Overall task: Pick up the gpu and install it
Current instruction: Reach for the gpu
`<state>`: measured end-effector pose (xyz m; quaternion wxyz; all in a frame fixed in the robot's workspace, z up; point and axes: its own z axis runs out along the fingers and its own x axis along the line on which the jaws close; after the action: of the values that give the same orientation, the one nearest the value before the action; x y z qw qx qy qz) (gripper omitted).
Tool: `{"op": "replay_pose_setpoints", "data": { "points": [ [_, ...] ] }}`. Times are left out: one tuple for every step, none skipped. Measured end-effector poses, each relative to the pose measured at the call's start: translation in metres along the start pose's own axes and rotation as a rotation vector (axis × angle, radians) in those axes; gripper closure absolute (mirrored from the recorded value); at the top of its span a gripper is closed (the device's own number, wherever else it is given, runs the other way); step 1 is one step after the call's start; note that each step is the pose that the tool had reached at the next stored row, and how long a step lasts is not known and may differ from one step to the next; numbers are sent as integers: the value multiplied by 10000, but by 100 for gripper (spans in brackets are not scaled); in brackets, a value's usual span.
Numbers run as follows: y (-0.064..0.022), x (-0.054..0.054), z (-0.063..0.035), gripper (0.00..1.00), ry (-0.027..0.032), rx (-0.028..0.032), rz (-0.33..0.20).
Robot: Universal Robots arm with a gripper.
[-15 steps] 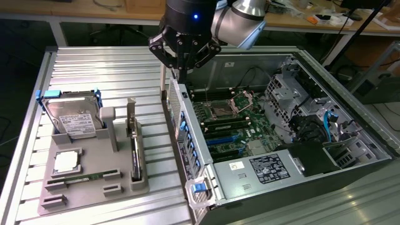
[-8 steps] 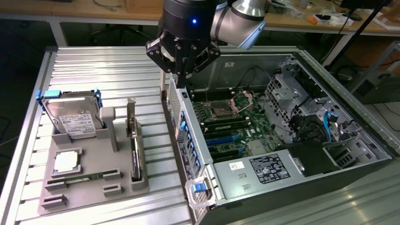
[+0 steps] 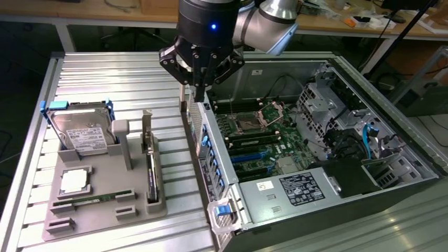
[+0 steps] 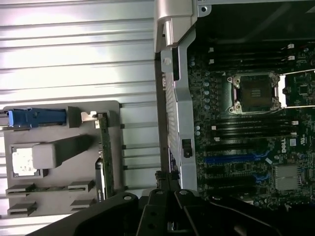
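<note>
Gripper (image 3: 201, 97) first: the jaws are pinched right together with nothing between them, pointing straight down. It hangs right over the top edge of the case wall (image 3: 203, 144), the strip with the blue latches. Whether the tips touch that edge or just clear it, I can't tell. To one side of the hand, toward the exterior view's right, the motherboard (image 3: 255, 137) lies open inside the case. The gpu (image 3: 150, 163) is on the opposite side, toward the exterior view's left, outside the case and lower than the fingertips. It stands on edge in a slot of the grey holder (image 3: 105, 207), untouched and near the hand but clearly apart from it. Its silvery bracket rises at the end closer to the hand, and the card's long axis runs away from there, roughly alongside the case wall, not across it. So the thin top edge is what faces upward, and the gap that matters is sideways off the wall, away from the case, and down. Beyond the gpu, farther from the hand again, the hard drive (image 3: 83, 134) sits propped in its own bay. There is just the one arm here, so no choice of hand. By my reading the pickup has not begun.
</note>
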<state>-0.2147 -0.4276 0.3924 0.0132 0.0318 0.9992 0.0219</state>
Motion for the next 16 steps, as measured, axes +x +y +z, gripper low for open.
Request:
{"op": "replay_pose_setpoints", "data": {
  "points": [
    [-4, 8, 0, 89, 0, 0, 0],
    [-7, 13, 0, 89, 0, 0, 0],
    [-9, 19, 0, 89, 0, 0, 0],
    [-11, 26, 0, 89, 0, 0, 0],
    [-13, 31, 0, 89, 0, 0, 0],
    [-15, 36, 0, 89, -1, -1, -1],
    [-17, 39, 0, 89, 0, 0, -2],
    [-19, 42, 0, 89, 0, 0, -1],
    [-20, 46, 0, 89, 0, 0, 0],
    [-22, 49, 0, 89, 0, 0, -1],
    [-24, 52, -1, 89, 0, 0, -1],
    [-26, 55, 0, 89, 0, 0, -2],
    [-28, 58, 0, 89, 0, -1, -2],
    [-30, 61, 0, 89, 0, 0, -1],
    [-32, 63, 0, 89, 0, -1, -3],
    [-33, 66, 0, 89, 0, -1, -3]
  ]
}}
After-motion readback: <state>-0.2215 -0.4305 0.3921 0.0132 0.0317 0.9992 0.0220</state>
